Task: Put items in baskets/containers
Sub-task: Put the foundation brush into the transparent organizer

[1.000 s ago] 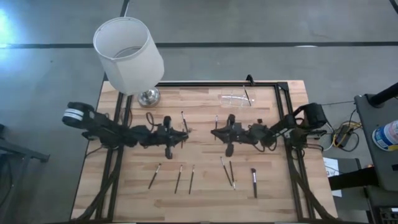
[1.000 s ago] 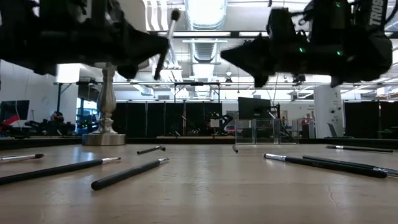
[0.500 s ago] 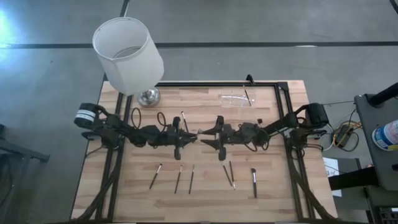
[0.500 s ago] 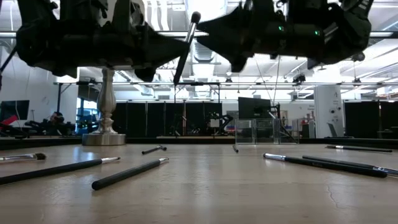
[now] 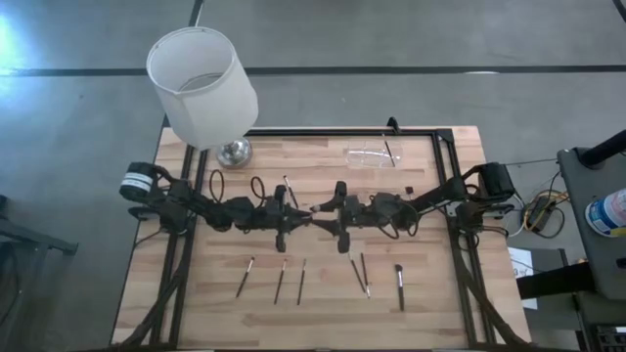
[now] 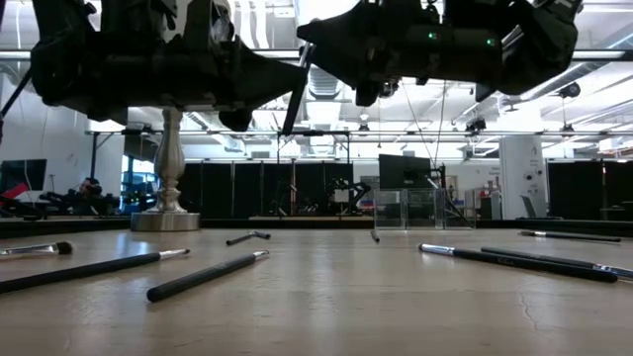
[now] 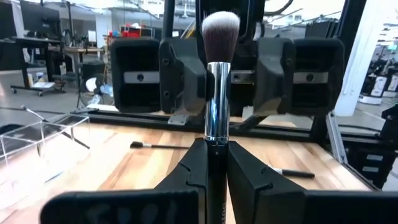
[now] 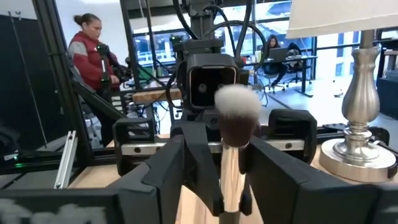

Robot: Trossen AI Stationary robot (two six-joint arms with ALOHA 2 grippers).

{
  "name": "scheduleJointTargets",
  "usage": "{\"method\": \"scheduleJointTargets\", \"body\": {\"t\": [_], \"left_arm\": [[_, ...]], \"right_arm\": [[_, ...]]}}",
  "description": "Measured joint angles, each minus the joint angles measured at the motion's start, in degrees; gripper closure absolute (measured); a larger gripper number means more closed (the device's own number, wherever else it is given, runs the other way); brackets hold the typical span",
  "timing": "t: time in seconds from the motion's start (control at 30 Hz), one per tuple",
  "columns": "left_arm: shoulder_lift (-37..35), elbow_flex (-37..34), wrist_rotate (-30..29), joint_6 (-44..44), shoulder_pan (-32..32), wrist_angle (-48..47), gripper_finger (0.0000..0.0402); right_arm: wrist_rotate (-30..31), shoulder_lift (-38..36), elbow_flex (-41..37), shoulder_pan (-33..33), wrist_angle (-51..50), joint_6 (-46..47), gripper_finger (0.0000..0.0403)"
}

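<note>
My left gripper (image 7: 216,163) is shut on a makeup brush (image 7: 219,74) with a dark handle, silver ferrule and pale bristles. It holds the brush bristles-up above the middle of the table (image 5: 289,191). My right gripper (image 8: 221,155) faces it, open, with one finger on either side of the brush's upper part; I cannot tell whether they touch it. Several more dark brushes (image 5: 281,281) lie flat near the table's front edge. The clear container (image 5: 372,154) stands at the far right with one stick in it. My left gripper pinches the brush's dark handle just below the silver ferrule (image 7: 216,152) between its two fingers. The fingers lie level, coming from the table's left, across the brush. The brush stands nearly upright, bristles up, lifted clear of the table.
A white-shaded lamp (image 5: 201,83) stands on its metal base (image 5: 233,152) at the table's far left corner. Loose brushes lie at the near left (image 6: 208,275) and near right (image 6: 514,259). A person (image 8: 93,50) stands in the room beyond the table.
My right gripper has moved toward the table's left and up, opened, and come around the brush's upper part. My left gripper has moved toward the table's right with the brush, which has stayed upright in its hold.
</note>
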Motion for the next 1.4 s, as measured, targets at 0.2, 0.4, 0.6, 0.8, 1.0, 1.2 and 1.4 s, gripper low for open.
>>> {"method": "scheduleJointTargets", "body": {"t": [0.2,0.4,0.6,0.8,1.0,1.2,1.4], "left_arm": [[0.1,0.1,0.2,-0.2,0.0,-0.2,0.0368],[0.1,0.0,0.0,-1.1,0.0,-0.4,0.0336],[-0.6,-0.1,-6.3,-2.6,0.0,-1.9,0.0316],[-3.6,-0.2,-8.7,-2.4,0.0,-9.3,0.0293],[-8.7,-1.2,-8.5,-0.6,-0.1,-13.7,0.0285],[-13.8,-6.1,-8.3,0.0,-0.2,-13.7,0.0303],[-17.5,-12.5,-8.3,-2.2,-0.2,-12.2,0.0354]], "right_arm": [[0.1,0.3,0.2,0.0,0.0,-1.0,0.0311],[1.3,0.3,0.2,0.0,-0.1,-2.3,0.0361],[4.9,-1.2,0.2,-0.2,-3.6,-4.4,0.0361],[9.7,-8.3,0.1,-0.4,-13.4,-6.9,0.0361],[15.1,-18.9,-0.4,-2.7,-25.8,-7.5,0.0361],[20.9,-28.9,-2.4,-8.8,-39.6,-5.5,0.0361],[22.5,-36.7,-7.9,-21.7,-46.7,-0.6,0.0361]]}}
